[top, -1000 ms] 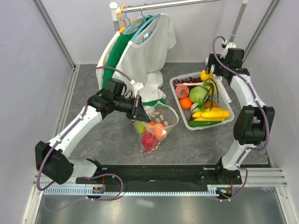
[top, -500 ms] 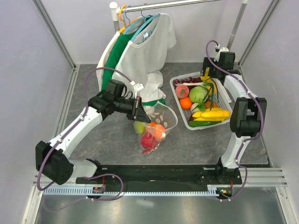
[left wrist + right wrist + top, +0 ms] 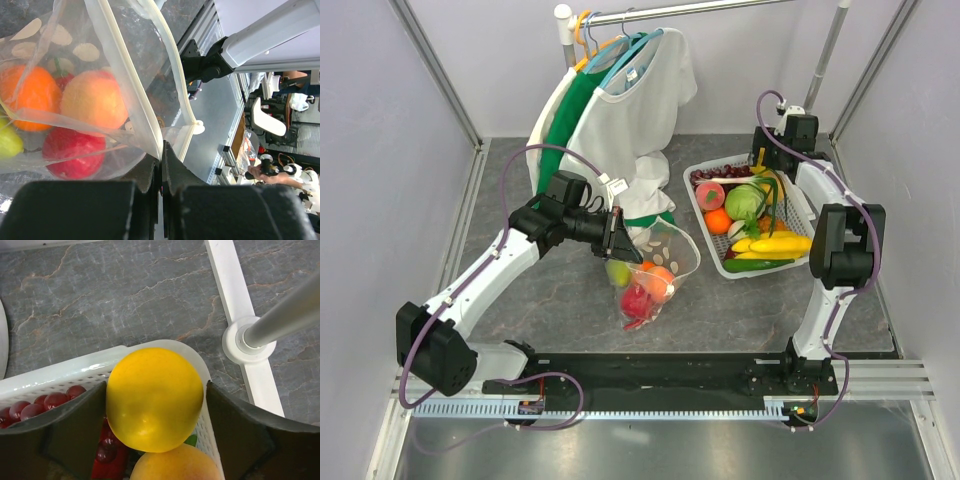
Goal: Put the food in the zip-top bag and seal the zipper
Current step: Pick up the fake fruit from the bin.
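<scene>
The dotted zip-top bag (image 3: 658, 262) hangs from my left gripper (image 3: 618, 240), which is shut on its mouth edge. In the left wrist view the pale zipper (image 3: 150, 107) runs into the closed jaws of the left gripper (image 3: 162, 150). The bag (image 3: 125, 55) holds an orange fruit (image 3: 31, 92), a peach (image 3: 94, 100), a red fruit (image 3: 72, 152) and a green apple (image 3: 7, 140). My right gripper (image 3: 762, 158) is over the basket's back corner. In the right wrist view the right gripper (image 3: 155, 392) is closing on a yellow lemon (image 3: 152, 397).
A white slotted basket (image 3: 719, 263) at the right holds grapes, a peach, an orange, a green cabbage and bananas; its rim (image 3: 50, 377) shows below the lemon. White and green garments (image 3: 620, 100) hang on a rack behind the bag. A rack post (image 3: 280, 320) stands beside the basket.
My right gripper has come down over the basket's back corner around the lemon. The left arm and the bag have not moved.
</scene>
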Available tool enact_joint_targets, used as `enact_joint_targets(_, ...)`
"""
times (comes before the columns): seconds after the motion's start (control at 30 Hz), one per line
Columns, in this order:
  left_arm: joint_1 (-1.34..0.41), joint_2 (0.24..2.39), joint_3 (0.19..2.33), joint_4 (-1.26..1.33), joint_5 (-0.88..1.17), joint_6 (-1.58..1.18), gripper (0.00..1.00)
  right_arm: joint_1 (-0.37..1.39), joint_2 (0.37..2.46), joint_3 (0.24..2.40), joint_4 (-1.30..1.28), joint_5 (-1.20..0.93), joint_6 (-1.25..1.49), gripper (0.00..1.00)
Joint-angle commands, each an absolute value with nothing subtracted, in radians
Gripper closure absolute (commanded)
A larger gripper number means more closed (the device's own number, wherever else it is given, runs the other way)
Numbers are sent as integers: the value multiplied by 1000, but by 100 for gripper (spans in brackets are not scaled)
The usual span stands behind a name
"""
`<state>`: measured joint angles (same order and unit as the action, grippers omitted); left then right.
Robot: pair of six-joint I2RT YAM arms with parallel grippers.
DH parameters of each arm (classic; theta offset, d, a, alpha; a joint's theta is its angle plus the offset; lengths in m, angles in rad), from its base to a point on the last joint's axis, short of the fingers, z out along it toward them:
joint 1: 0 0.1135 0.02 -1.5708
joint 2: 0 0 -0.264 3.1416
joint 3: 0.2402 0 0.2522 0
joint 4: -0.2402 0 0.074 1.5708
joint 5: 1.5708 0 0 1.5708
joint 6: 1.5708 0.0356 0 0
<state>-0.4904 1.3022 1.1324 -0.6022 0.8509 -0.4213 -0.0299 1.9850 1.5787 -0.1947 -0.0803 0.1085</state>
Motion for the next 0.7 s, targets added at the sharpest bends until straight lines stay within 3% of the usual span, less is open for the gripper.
enact_joint_targets(0.0, -489, 1299, 1140, -575, 881, -442, 98, -26, 1927, 1583, -190, -136, 110, 22)
enact_joint_targets(0.1, -489, 1296, 1140, -575, 881, -442, 98, -26, 1870, 1569, -190, -158, 110, 35)
enact_joint_targets(0.2, -489, 1295, 1140, -575, 879, -442, 98, -26, 1813, 1563, -187, -166, 112, 41)
enact_joint_targets(0.43, -489, 1293, 1141, -575, 879, -440, 98, -26, 1694, 1575, -230, -199, 81, 47)
enact_joint_targets(0.67, -488, 1285, 1140, -577, 897, -442, 98, -14, 1441, 1482, -371, -611, 95, 56)
